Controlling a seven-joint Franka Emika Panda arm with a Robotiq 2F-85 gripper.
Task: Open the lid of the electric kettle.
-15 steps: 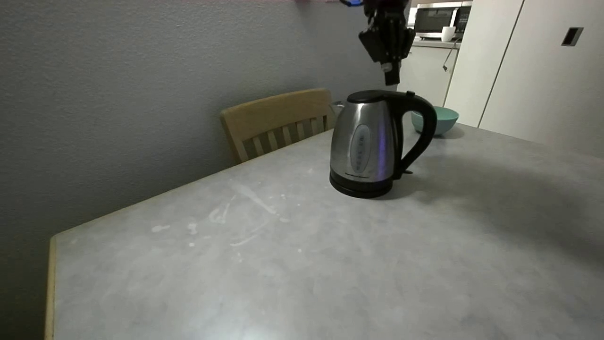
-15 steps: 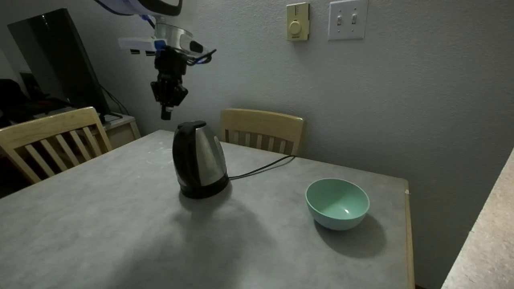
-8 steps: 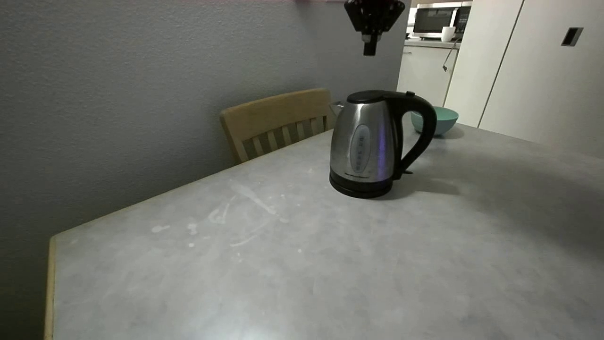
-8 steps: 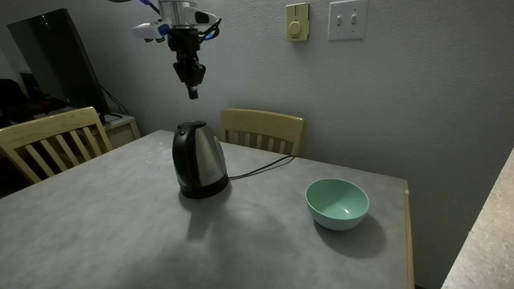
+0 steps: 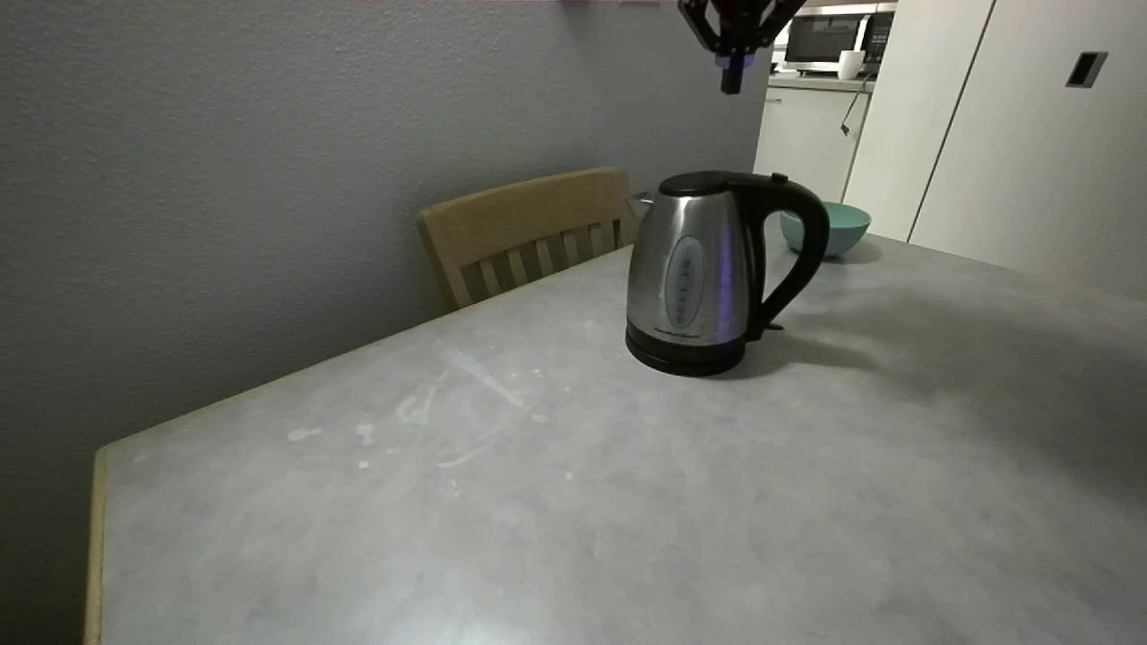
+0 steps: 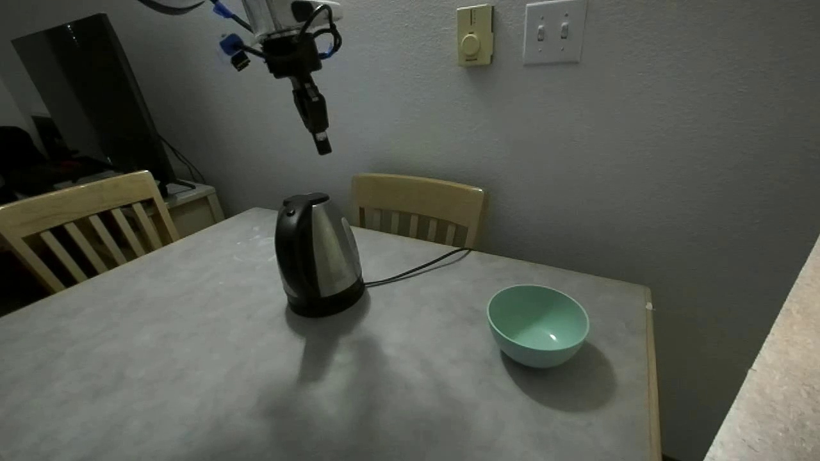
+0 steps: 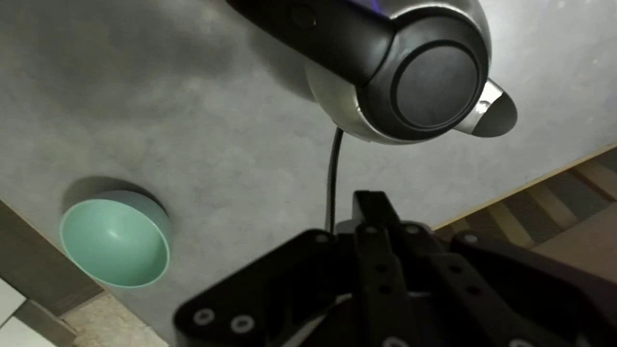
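Steel and black plastic make up the electric kettle, which stands upright on the grey surface; the black lid sits flat on its top, in the lowered position, between the loop handle and the spout; a black cord extends from the kettle across the surface. The hand hangs higher than the kettle and apart from the lid, pointing downward with a slight tilt in an exterior view; its 2 fingertips are together, with nothing held between them. A mint-green bowl rests on the same surface, well apart from the kettle; in an exterior view it shows partly behind the loop handle. A wooden chair stands at the wall side of the surface; a 2nd wooden chair stands at another edge, near a dark screen. The wall carries a dial control and, just beside it, a switch plate; a microwave and a white cup occupy the background.
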